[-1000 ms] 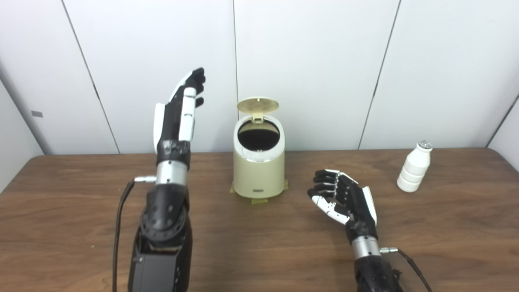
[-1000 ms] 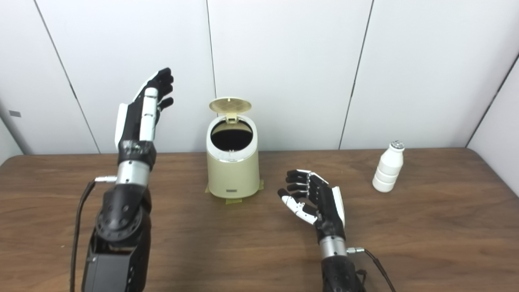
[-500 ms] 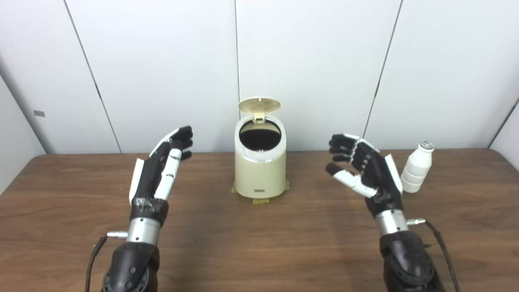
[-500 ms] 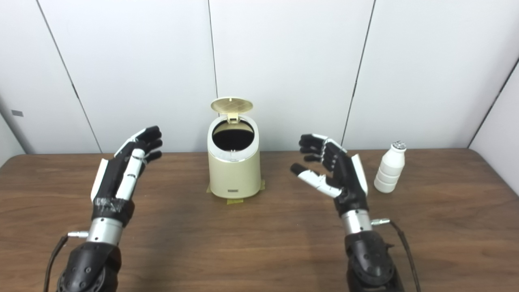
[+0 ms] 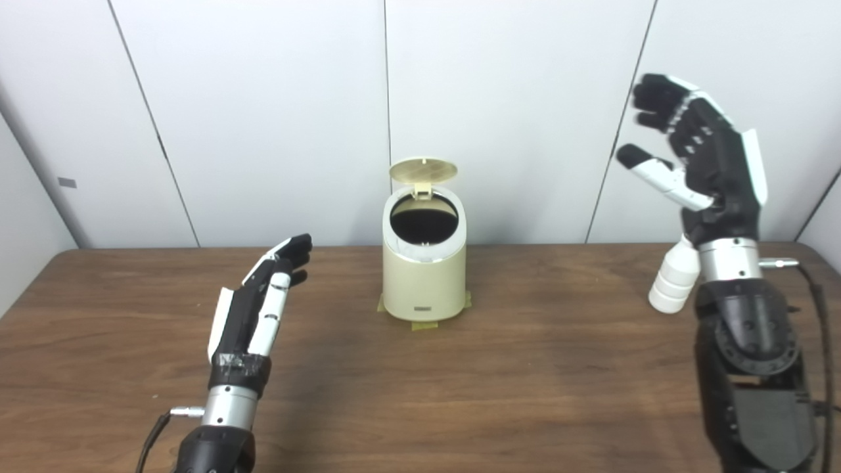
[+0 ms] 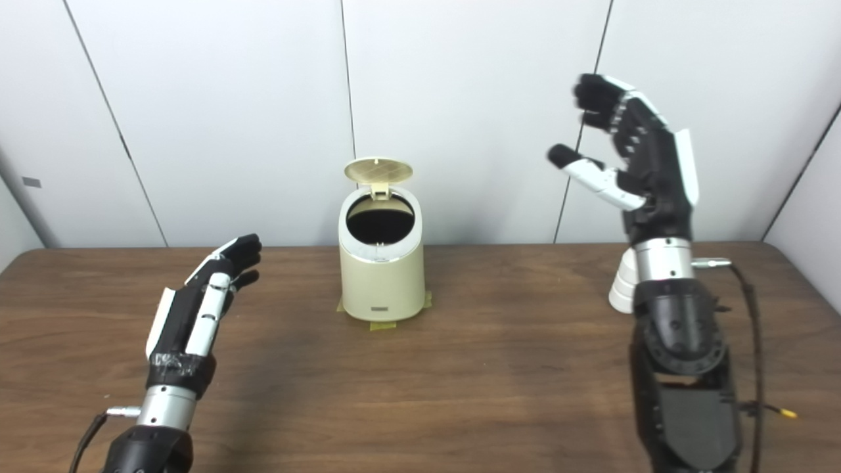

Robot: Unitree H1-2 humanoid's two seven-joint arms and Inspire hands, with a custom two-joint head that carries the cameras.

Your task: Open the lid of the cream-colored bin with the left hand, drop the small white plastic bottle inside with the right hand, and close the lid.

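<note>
One bin (image 5: 424,279), one bottle (image 5: 671,282), two hands (image 5: 253,309) (image 5: 706,164).

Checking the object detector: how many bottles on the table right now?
1. The white bottle stands at the table's right rear, partly hidden behind the raised right hand's wrist. Nothing visible inside the open bin, though its interior is dark.

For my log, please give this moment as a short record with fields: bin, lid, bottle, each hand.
bin: cream-colored bin at table's centre back
lid: lid up, opening uncovered
bottle: white bottle standing on table, right side, partly behind right forearm
left hand: left hand open, well above table, left of bin
right hand: right hand open, raised above bottle, holding nothing
</note>
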